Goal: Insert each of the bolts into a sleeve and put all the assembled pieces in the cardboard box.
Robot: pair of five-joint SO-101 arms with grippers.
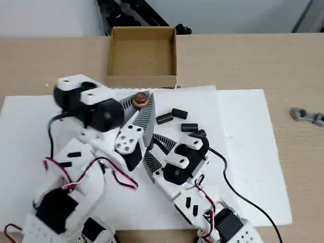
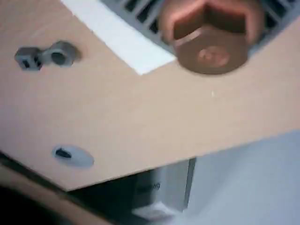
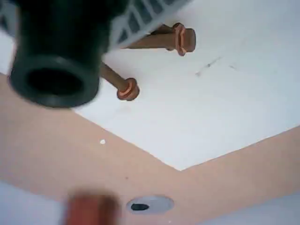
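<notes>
Left claw (image 1: 139,105) is clamped on a copper hex-head bolt (image 2: 208,42). It sits upper centre of the high view, just in front of the open brown cardboard box (image 1: 142,80). Only the head shows. The shank is hidden between the fingers, so I can't call its long axis.

Right claw (image 1: 153,152) is clamped on a black plastic sleeve (image 3: 54,77), with the bore facing its wrist camera. In the high view this claw lies just below and slightly right of the bolt. It is near, but I can't tell if they touch.

My read is that mating comes next, and it turns on lining the shank up with that bore. The left claw is the one nearer the box.

Loose black sleeves (image 1: 179,113) lie right of centre on the white foam sheet (image 1: 243,152). Two spare copper bolts (image 3: 161,40) lie on the foam past the held sleeve. A grey metal part (image 1: 304,115) sits on the wooden bench (image 1: 253,61) at far right.
</notes>
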